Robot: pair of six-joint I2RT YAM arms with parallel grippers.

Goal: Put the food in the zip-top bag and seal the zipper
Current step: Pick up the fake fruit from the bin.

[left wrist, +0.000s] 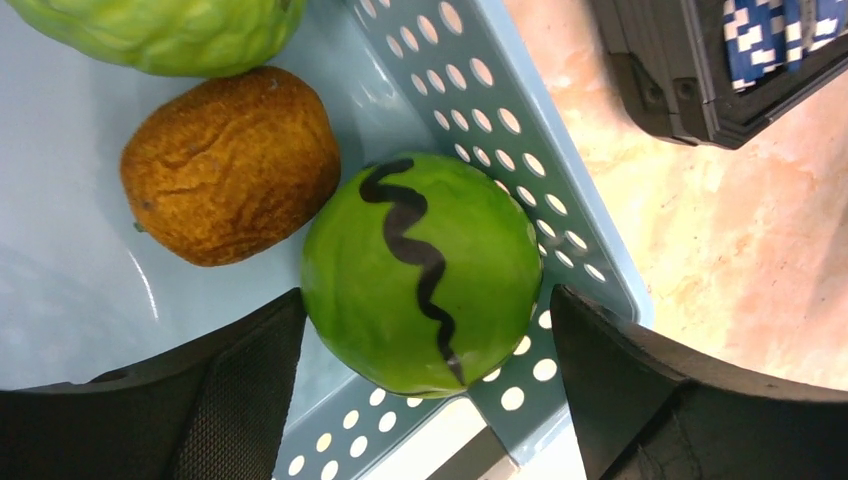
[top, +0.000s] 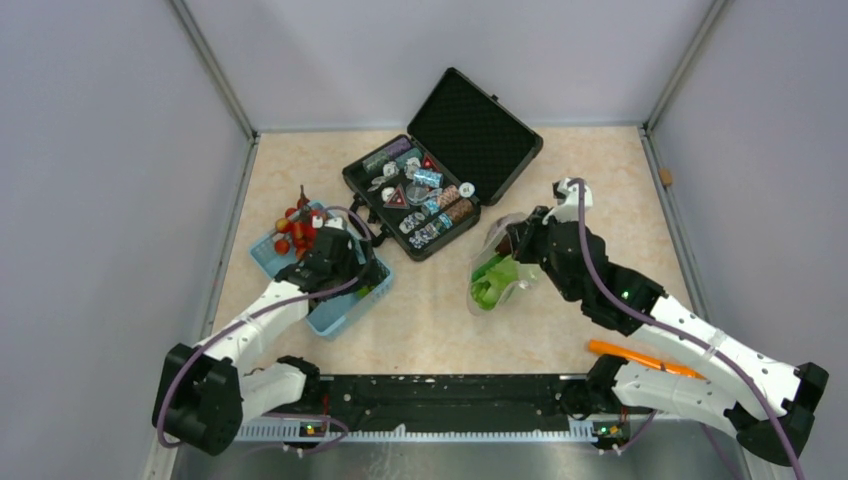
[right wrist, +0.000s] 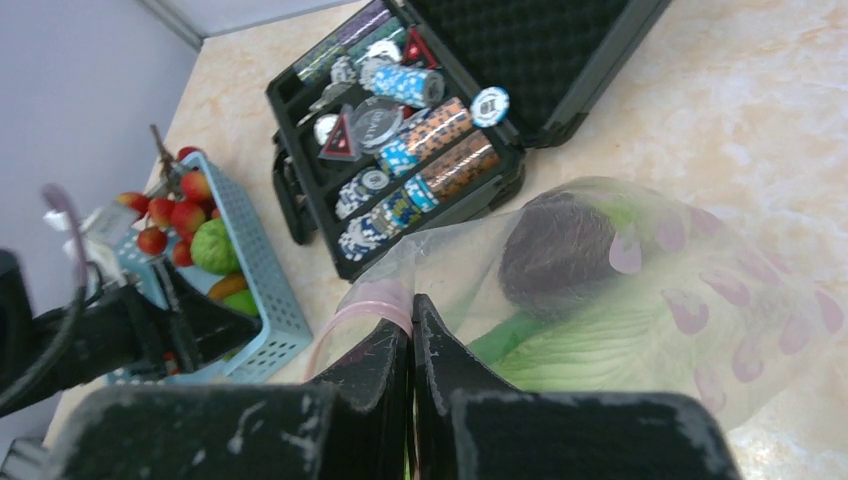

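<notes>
My left gripper [left wrist: 425, 300] is open inside the light blue basket [left wrist: 560, 230], one finger on each side of a green toy watermelon marked with a black squiggle. A brown potato and a green leafy ball [left wrist: 160, 30] lie beside the watermelon. Red cherry tomatoes [top: 297, 228] sit at the basket's far end. My right gripper [right wrist: 411, 305] is shut on the zip-top bag [right wrist: 640, 300] at its pink zipper [right wrist: 360, 305], holding the mouth up. A dark purple piece [right wrist: 555, 250] and a pale green vegetable [right wrist: 600, 350] show through the bag's plastic.
An open black case [top: 440, 190] of chips and trinkets lies at the back middle, between the basket [top: 335, 318] and the bag [top: 495, 280]. An orange object [top: 640, 357] lies by the right arm's base. Grey walls enclose the table on three sides.
</notes>
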